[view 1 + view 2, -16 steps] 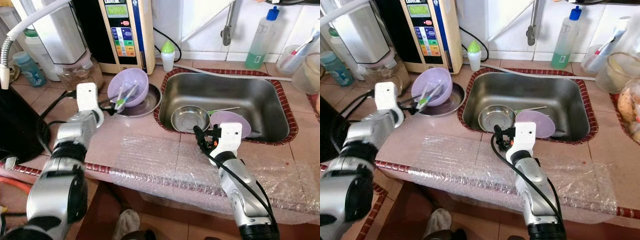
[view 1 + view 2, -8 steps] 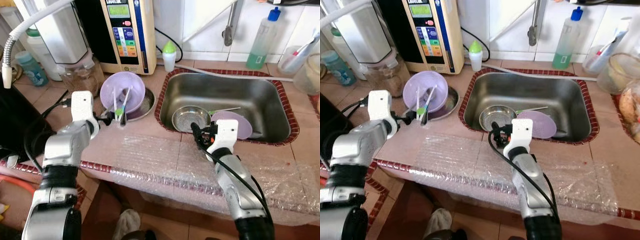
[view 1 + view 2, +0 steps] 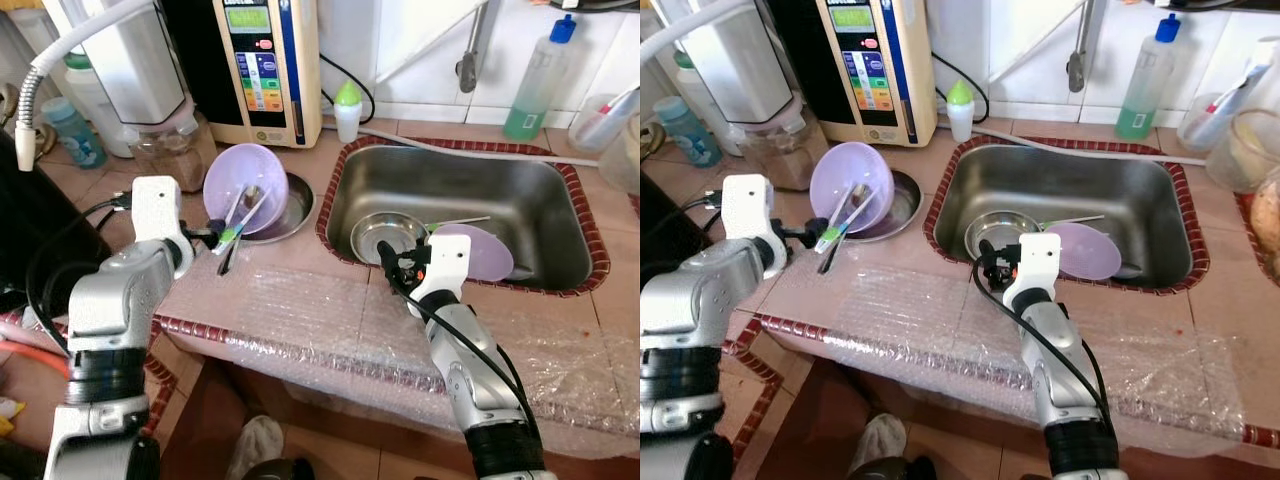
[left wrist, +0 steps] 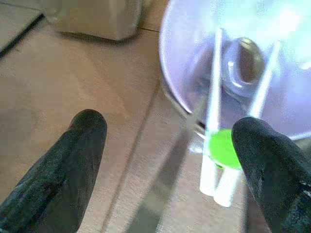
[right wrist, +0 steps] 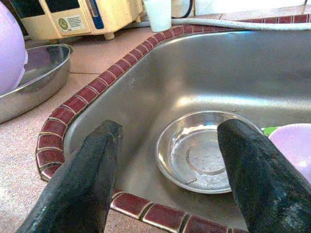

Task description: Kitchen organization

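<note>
Left gripper (image 3: 212,238): fingers spread, empty, just beside the white-and-green plastic tongs (image 3: 234,222) propped in the tilted lilac plastic bowl (image 3: 246,183), which leans on a shallow steel dish (image 3: 292,205) on the tiled counter.

Right gripper (image 3: 989,268): fingers apart, empty, at the near rim of the steel sink (image 3: 1070,195), above the round steel plate (image 3: 1001,232) and lilac plate (image 3: 1085,250).

Handling: probably close squarely on the tongs' handles, lift without tipping the bowl.

Change: a second ago the left gripper sat closer against the bowl.

A water purifier (image 3: 266,62) stands against the wall, a green soap bottle (image 3: 540,78) behind the sink, bubble wrap (image 3: 330,320) along the counter edge.
</note>
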